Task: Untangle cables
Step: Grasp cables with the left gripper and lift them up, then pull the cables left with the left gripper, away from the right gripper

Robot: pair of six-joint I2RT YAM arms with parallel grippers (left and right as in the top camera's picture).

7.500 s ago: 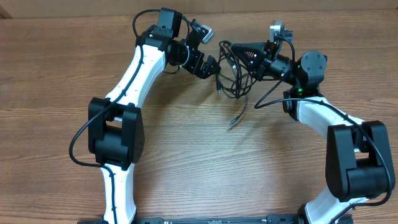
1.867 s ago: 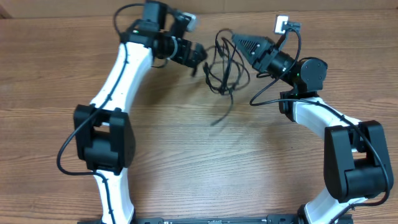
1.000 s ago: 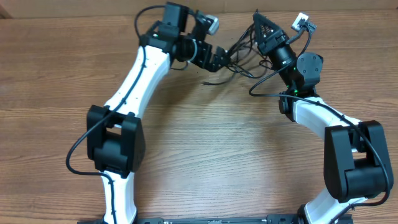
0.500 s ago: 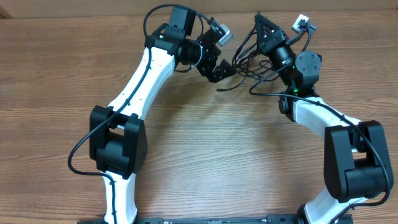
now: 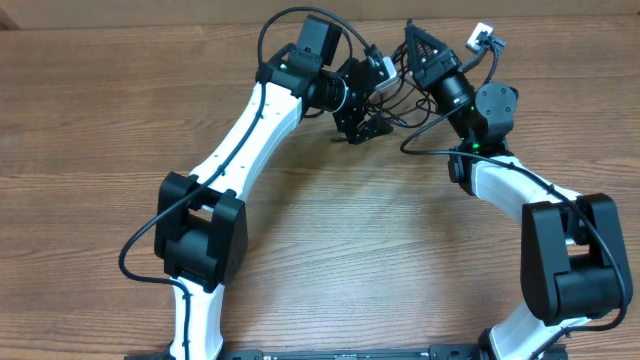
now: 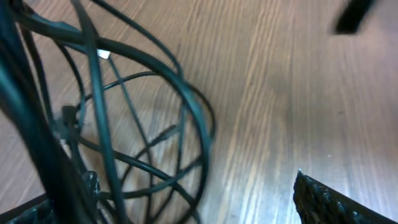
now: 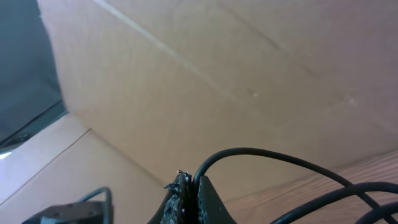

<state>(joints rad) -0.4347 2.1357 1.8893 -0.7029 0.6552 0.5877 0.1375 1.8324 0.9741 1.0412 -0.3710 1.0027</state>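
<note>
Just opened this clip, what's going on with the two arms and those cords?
The right pincer is shut on one strand of the tangled thin black cables, holding the bundle at the far side of the brown wooden table. The left pincer is open right beside the loops, gripping nothing. The cables are not yet separated.

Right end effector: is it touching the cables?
Touching. The right wrist view shows the right end effector shut on the cables, one strand coming out between its fingertips.
</note>
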